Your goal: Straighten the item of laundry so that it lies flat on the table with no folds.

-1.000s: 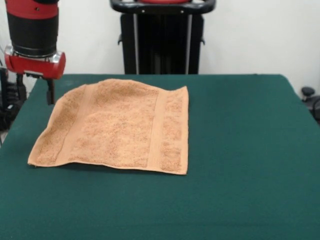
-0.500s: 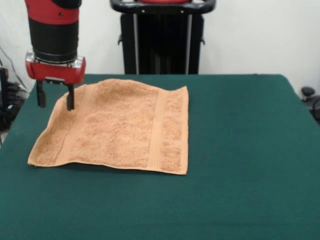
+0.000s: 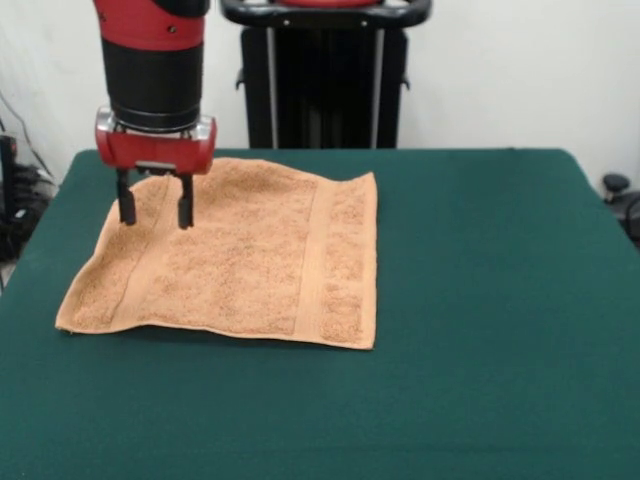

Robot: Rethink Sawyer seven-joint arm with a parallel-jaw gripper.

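The orange-tan terry towel [image 3: 235,255] lies spread on the green table [image 3: 480,300], left of centre, with a woven band near its left and right edges. Its far edge is slightly wavy and a little raised near the back. My gripper [image 3: 155,212] hangs from the red and black arm over the towel's far left part, above the left band. Its two black fingers [image 3: 185,205] point down, spread apart and empty, with their tips well above the cloth.
The robot's black pedestal [image 3: 325,75] stands behind the table's far edge. Cables and dark gear [image 3: 15,200] sit off the table's left side, and a dark object [image 3: 620,195] off its right side.
The arm has moved to the right, from beyond the towel's far left corner to over the towel's left band. The towel has not moved.
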